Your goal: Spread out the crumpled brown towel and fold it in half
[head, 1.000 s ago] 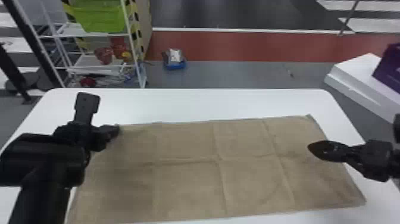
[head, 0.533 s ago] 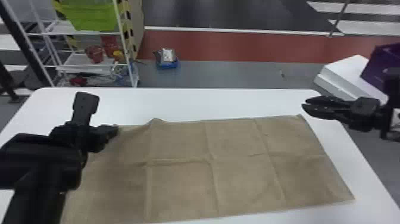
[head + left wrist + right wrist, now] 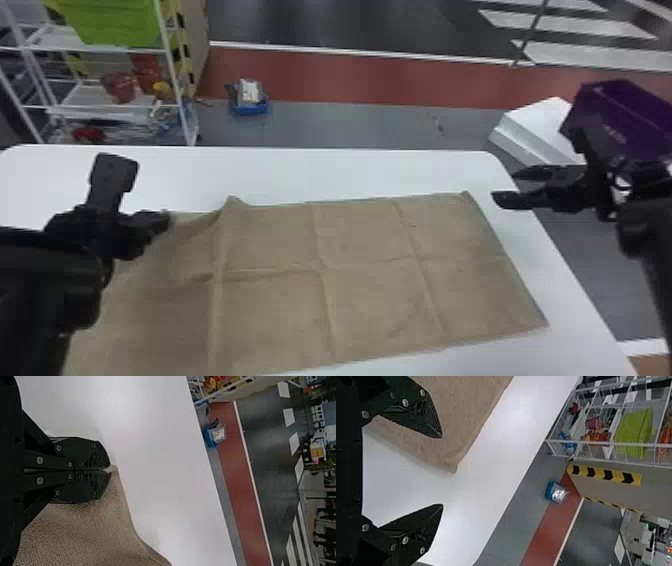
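L gripper (image 3: 164,220) pinching towel (image 3: 370,240) corner; R gripper (image 3: 505,187) agape nr far R corner.

Near-left corner of the brown towel (image 3: 370,290) beyond the head view's bottom edge.

The brown towel (image 3: 370,290) lies spread on the white table (image 3: 350,172) (its far edge slightly peaked).

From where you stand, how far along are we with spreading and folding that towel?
Spreading looks nearly done: the brown towel lies mostly flat on the table, creased, with a small peak on its far edge. In hand: the left hand pinches a corner. Left to do: the fold, it seems; the right hand is open, gripping nothing.
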You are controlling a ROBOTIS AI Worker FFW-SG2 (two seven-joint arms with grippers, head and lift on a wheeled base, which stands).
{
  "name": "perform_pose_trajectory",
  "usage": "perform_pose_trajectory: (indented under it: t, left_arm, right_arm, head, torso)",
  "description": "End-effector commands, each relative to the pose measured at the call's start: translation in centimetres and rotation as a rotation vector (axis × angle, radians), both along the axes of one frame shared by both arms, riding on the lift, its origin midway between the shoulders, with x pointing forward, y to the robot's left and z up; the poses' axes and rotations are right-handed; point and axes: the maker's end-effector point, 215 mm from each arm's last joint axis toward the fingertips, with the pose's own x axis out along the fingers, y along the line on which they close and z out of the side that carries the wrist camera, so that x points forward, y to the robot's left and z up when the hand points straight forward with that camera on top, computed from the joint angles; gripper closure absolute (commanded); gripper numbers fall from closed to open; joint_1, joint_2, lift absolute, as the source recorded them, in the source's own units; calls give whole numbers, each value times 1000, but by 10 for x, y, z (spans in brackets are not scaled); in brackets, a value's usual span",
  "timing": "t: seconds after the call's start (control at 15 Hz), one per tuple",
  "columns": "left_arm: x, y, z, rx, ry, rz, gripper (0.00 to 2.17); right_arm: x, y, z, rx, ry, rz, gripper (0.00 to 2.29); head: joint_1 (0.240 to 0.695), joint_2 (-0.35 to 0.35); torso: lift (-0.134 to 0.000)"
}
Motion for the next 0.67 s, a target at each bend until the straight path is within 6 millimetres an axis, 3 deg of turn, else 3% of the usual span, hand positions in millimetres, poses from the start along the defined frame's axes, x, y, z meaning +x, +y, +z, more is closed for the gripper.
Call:
perform_pose_trajectory:
  t: [0.0,0.4,0.6]
  left_arm:
    - [1,-2,1,3,-5,-6,1180]
    - [1,-13,1,4,-5,-33,1183]
    - [1,-12,1,5,-5,-32,1183]
  right_arm:
    - [4,-13,-10,-33,-14,-29,306]
    - [11,-6,-29,-20,35,-49,414]
    - [16,11,-38,-11,61,-26,471]
  head:
    - [695,-160]
    - [695,-177]
    - [695,-176]
  torso:
    - [-124]
    - [-124]
    - [-124]
